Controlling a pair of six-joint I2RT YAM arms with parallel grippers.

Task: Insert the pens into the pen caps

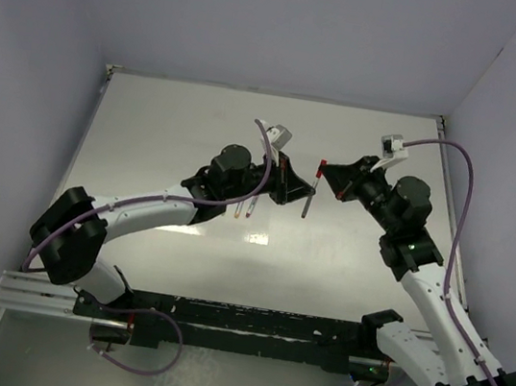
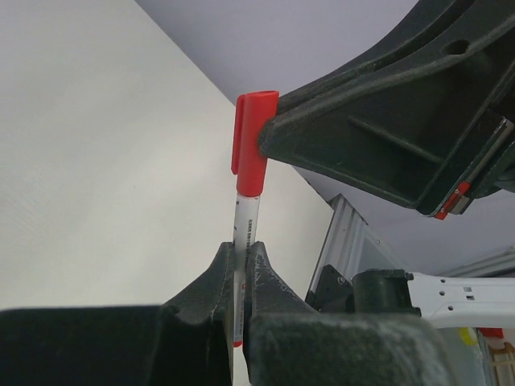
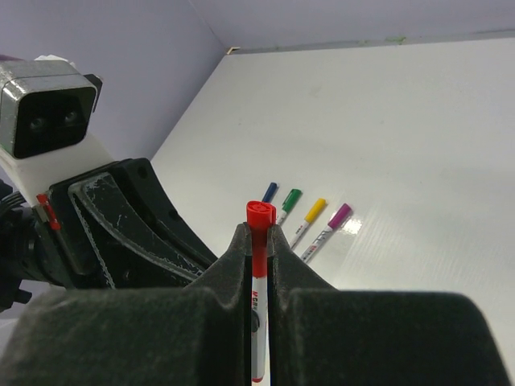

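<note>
The left wrist view shows what the top view is too distant to show: the left gripper (image 2: 241, 261) is clamped shut on the pale barrel of the red pen (image 2: 245, 221). The pen stands upright out of its jaws, and the red cap (image 2: 253, 137) sits over the barrel's upper end. A fingertip of the right gripper (image 3: 259, 237) presses against the side of that cap. The right wrist view looks down the same pen from the other end. There the right gripper's own two fingers are closed on the cap, with the printed barrel running down the slot between them. Only this view shows the other pens plainly. They lie in a loose fan on the white tabletop (image 3: 402, 121), well beyond the held pen: a blue-capped pen (image 3: 269, 192), a green-capped pen (image 3: 289, 205), a yellow-capped pen (image 3: 310, 219) and a purple-capped pen (image 3: 328, 232). From above, the two grippers meet tip to tip over the middle of the tabletop with the red pen slanted between them. Only a couple of thin pens show beside the left arm's wrist, their colours too small to tell.
</note>
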